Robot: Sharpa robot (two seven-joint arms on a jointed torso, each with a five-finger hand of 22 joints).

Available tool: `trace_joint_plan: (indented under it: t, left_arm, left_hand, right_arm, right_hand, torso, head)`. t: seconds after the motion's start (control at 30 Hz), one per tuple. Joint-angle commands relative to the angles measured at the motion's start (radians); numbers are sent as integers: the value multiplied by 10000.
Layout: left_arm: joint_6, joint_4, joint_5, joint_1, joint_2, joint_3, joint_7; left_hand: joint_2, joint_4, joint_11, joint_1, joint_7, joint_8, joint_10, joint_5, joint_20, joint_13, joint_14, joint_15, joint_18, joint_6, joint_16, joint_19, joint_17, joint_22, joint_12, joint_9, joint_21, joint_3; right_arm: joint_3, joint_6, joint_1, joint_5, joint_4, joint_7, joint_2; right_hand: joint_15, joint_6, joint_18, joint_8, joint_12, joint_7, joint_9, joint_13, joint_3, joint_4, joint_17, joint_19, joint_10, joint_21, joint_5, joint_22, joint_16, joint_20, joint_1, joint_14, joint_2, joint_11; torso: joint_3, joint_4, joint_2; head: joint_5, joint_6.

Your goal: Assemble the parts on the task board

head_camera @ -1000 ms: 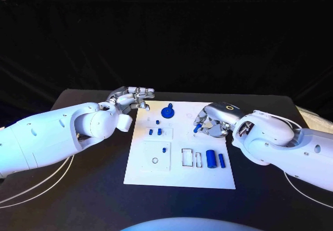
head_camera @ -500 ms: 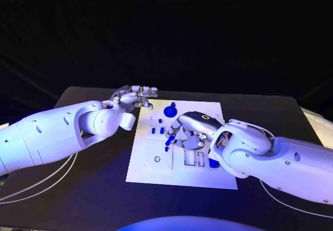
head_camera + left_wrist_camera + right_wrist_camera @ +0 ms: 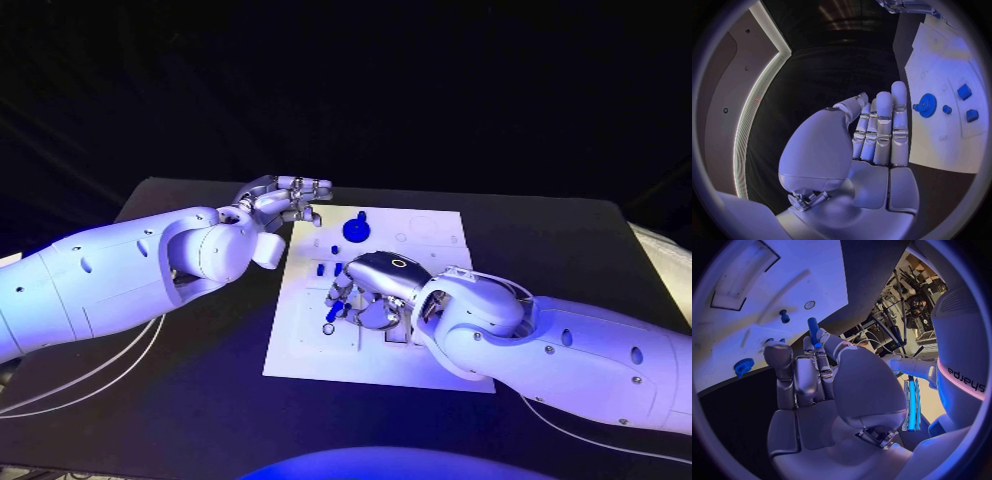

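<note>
The white task board (image 3: 433, 368) lies in the middle of the black table. My right hand (image 3: 364, 293) hovers over the board's left middle and pinches a slim blue peg (image 3: 333, 310) between thumb and finger; the right wrist view shows this peg (image 3: 812, 330) pointing toward the board (image 3: 786, 275) near a small round hole (image 3: 809, 304). A blue gear (image 3: 355, 231) sits near the board's far edge, with small blue pieces (image 3: 316, 266) below it. My left hand (image 3: 289, 196) hangs at the board's far left corner, holding nothing, fingers straight side by side (image 3: 879, 127).
The left wrist view shows the blue gear (image 3: 927, 105) and two blue blocks (image 3: 964, 91) on the board (image 3: 942, 145). A short blue peg (image 3: 784, 316) stands in the board near my right hand. Black table (image 3: 173, 390) surrounds the board.
My right hand has carried the blue peg leftward across the board, from its right side to its left middle. The left hand has stayed in place.
</note>
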Motion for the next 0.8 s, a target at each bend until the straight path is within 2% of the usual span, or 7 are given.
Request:
trace_joint_plan:
  t: [0.03,0.5,0.63,0.8]
  left_arm:
    - [146,28,-35,0,24,7,28]
    - [171,17,-35,0,56,7,16]
    - [184,3,-35,0,75,7,17]
    - [193,-18,-35,-2,103,7,18]
  left_hand:
    - [31,-6,-3,-68,-4,-5,-77,50,44,-13,28,18,112,-77,62,52,-10,-10,54,-6,-36,8]
    - [31,-6,-3,-68,-4,-5,-77,50,44,-13,28,18,112,-77,62,52,-10,-10,54,-6,-36,8]
    - [31,-6,-3,-68,-4,-5,-77,50,44,-13,28,18,112,-77,62,52,-10,-10,54,-6,-36,8]
    - [31,-6,-3,-68,-4,-5,-77,50,44,-13,28,18,112,-77,62,52,-10,-10,54,-6,-36,8]
  right_arm:
    - [-1,394,-45,-534,-155,142,81]
    - [-23,675,-149,-697,-322,175,307]
    - [-25,697,-175,-721,-331,172,314]
    - [-27,806,-190,-805,-396,118,346]
  right_hand:
    - [-13,3,-180,-33,22,59,2,13,52,8,-7,9,274,43,24,-9,59,-3,74,358,90,-202]
    - [-10,3,-182,-32,16,63,5,14,58,12,7,9,277,50,27,3,71,0,63,359,98,-198]
    - [-9,4,-182,-32,14,63,6,15,61,12,1,8,279,51,30,2,67,0,61,357,101,-198]
    - [-9,4,-182,-32,14,63,6,15,61,12,1,8,279,51,30,2,67,0,61,357,101,-198]
  torso:
    - [0,0,-1]
    - [6,4,1]
    - [-8,-4,-1]
    - [-6,-10,-5]
  head:
    - [14,-25]
    - [42,-88]
    - [51,-103]
    - [52,-125]
